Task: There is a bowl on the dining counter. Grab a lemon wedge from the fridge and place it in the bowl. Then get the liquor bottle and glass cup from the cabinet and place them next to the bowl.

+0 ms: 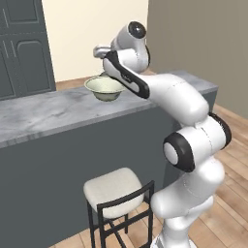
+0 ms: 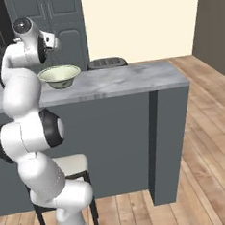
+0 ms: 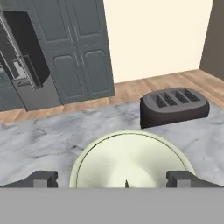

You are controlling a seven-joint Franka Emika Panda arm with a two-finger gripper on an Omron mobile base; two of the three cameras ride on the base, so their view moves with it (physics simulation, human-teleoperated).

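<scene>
The pale cream-green bowl (image 1: 104, 88) (image 2: 59, 76) (image 3: 131, 159) stands on the marble dining counter (image 1: 43, 114) (image 2: 131, 79) (image 3: 39, 140). My gripper (image 3: 113, 180) hangs just above the bowl, open, with one dark fingertip (image 3: 43, 179) on each side of the rim and nothing between them. A tiny dark tip shows low in the bowl; I cannot tell what it is. The lemon wedge is hidden. The fridge (image 3: 24, 52) stands open at the far left. The liquor bottle, glass cup and cabinet are out of view.
A dark toaster (image 3: 174, 106) (image 2: 106, 63) sits on the counter just beyond the bowl. A cushioned black stool (image 1: 112, 191) (image 2: 73, 163) stands against the counter front beside my base. Blue-grey panelled cupboard doors (image 3: 83, 48) (image 1: 24, 48) line the far wall.
</scene>
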